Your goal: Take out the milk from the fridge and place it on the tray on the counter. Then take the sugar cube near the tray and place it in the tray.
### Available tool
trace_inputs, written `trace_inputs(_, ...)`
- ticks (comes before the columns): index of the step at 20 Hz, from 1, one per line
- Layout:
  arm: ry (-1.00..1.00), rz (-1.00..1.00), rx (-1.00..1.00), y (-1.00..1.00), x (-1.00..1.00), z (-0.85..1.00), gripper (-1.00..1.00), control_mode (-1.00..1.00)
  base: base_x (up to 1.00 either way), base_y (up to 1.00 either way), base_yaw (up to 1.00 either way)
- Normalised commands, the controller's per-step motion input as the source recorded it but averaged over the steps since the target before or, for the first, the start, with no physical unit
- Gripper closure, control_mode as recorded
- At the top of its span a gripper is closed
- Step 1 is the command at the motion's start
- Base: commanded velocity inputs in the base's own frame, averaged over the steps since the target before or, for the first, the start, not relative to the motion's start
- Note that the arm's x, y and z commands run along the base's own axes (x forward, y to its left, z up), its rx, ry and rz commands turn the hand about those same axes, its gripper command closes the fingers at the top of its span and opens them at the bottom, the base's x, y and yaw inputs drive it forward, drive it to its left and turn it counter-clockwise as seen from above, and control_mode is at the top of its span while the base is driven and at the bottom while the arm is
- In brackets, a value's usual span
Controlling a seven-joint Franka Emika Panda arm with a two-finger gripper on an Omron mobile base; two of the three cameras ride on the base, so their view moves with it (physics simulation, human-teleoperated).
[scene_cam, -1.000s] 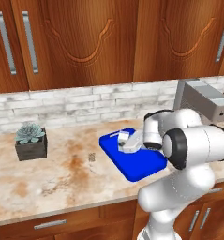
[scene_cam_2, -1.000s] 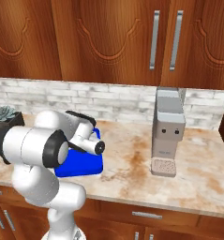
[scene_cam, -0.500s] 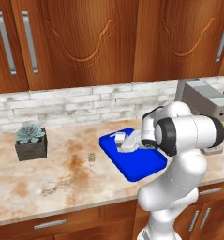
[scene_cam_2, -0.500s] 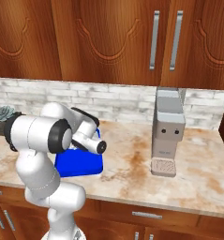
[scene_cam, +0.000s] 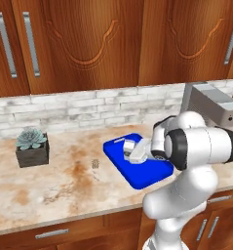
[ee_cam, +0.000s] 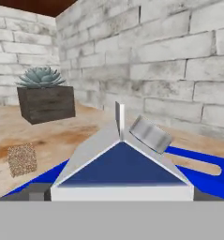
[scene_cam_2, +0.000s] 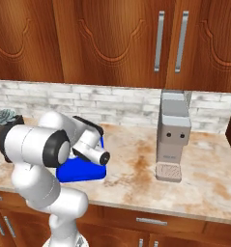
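Observation:
The milk (scene_cam: 133, 150) is a white gable-top carton with a dark blue band, standing tilted over the bright blue tray (scene_cam: 142, 177) on the beige counter (scene_cam: 54, 181). My gripper (scene_cam: 139, 152) is shut on the milk from the right. In the hand view the carton's roof (ee_cam: 120, 161) sits right in front of the fingers, with the tray (ee_cam: 212, 179) and its slot handle behind it. The sugar cube (scene_cam: 95, 163) lies on the counter just left of the tray, and it shows as a tan speckled block (ee_cam: 22, 160) in the hand view. My arm hides most of the tray (scene_cam_2: 80, 172) in the right base view.
A dark square pot with a succulent (scene_cam: 32, 146) stands at the left by the brick wall (ee_cam: 45, 101). A grey coffee machine (scene_cam_2: 172, 137) stands on the counter to the right of the tray. Wooden cabinets hang above and drawers run below the counter.
The arm's elbow has barely moved while the hand stayed at the tray. The carton has dipped a little toward the tray.

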Motion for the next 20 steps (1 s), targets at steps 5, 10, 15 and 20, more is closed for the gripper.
trace_inputs(5, -0.12, 0.02, 0.04, -0.11, -0.26, 0.15, -1.00, -1.00, 0.00, 0.00, 0.00)
trace_inputs(10, -0.14, 0.03, 0.02, 0.00, -0.19, 0.27, -1.00, -1.00, 0.00, 0.00, 0.00)
trace_inputs(15, -0.11, 0.00, 0.03, 0.00, -0.10, 0.30, -1.00, -1.00, 0.00, 0.00, 0.00)
trace_inputs(20, -0.11, 0.00, 0.06, -0.06, -0.06, 0.39, -1.00, -1.00, 0.00, 0.00, 0.00)
